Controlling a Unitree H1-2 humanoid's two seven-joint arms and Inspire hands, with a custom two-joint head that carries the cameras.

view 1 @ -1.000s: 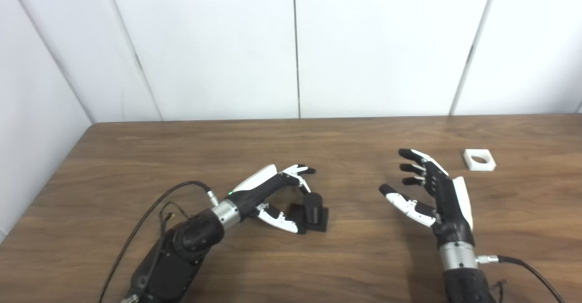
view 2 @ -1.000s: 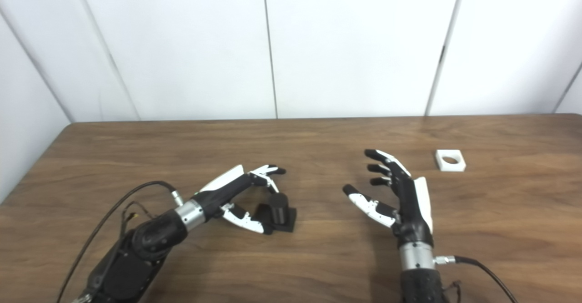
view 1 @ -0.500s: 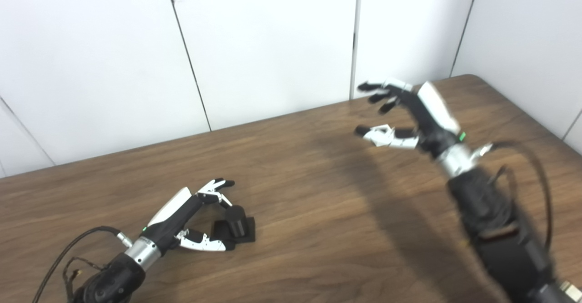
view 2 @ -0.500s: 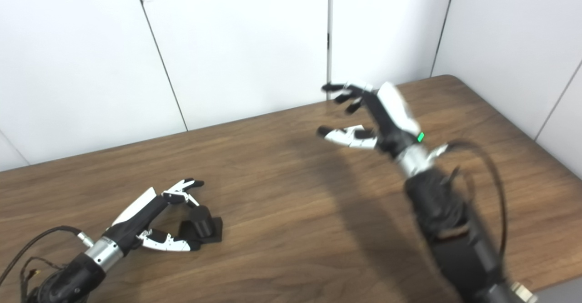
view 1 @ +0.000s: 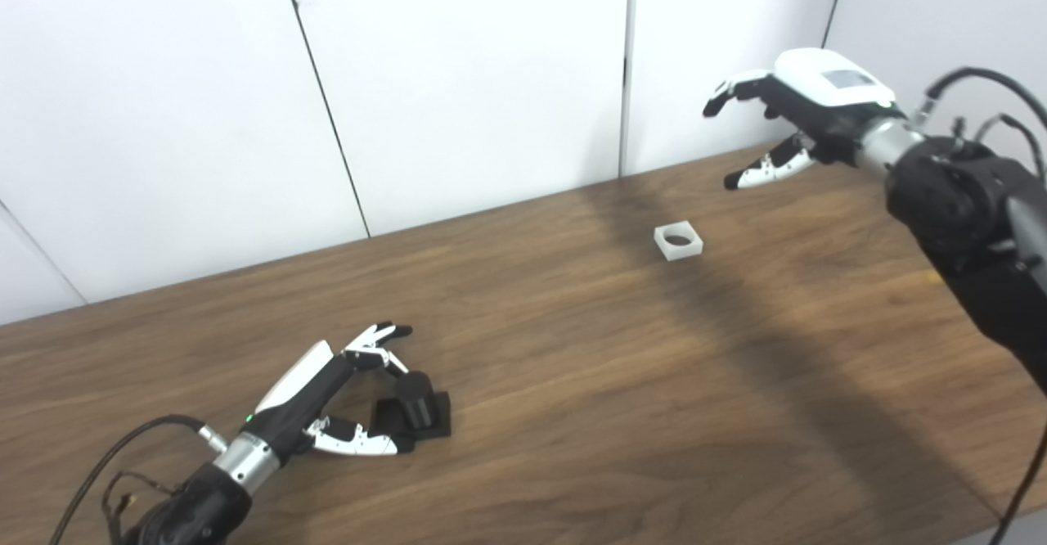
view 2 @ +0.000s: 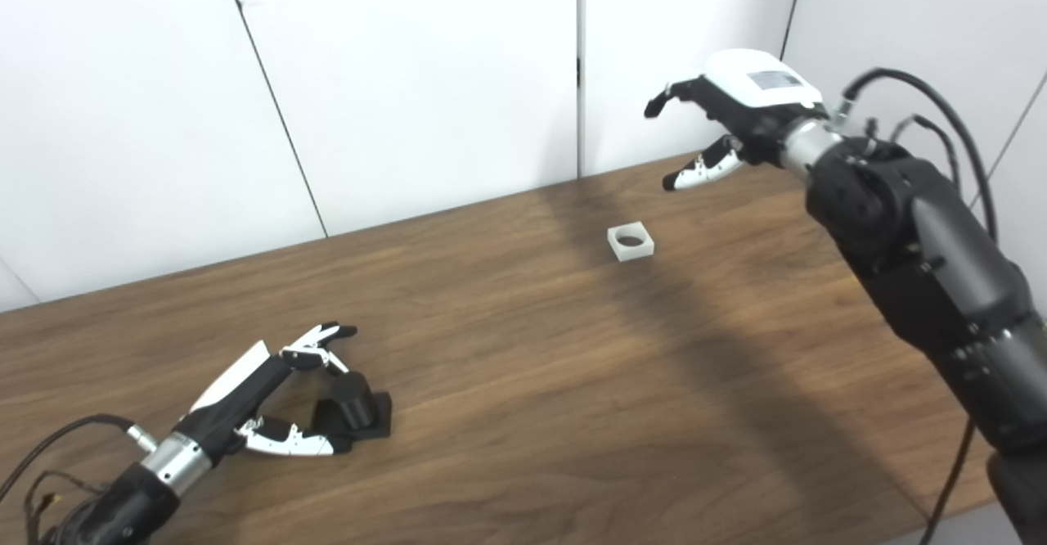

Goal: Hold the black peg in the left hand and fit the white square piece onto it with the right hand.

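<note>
The black peg [view 1: 417, 401], a short cylinder on a square base, stands on the table at the lower left. My left hand [view 1: 327, 389] rests around it, fingers arched over the top and thumb against the base, holding it. The white square piece [view 1: 678, 241] with a round hole lies flat toward the far right of the table. My right hand [view 1: 797, 111] hovers high above the table, up and to the right of the piece, palm down, fingers spread, holding nothing.
The wooden table [view 1: 572, 414] runs to a white panelled wall [view 1: 458, 78] at the back. Its right edge and rounded far corner lie beyond my right arm [view 1: 973, 234]. Cables [view 1: 106, 479] trail from my left wrist at the lower left.
The camera has swung to the right and tilted. My right hand rose and reached farther back, uncovering the white piece. The left hand stays at the peg.
</note>
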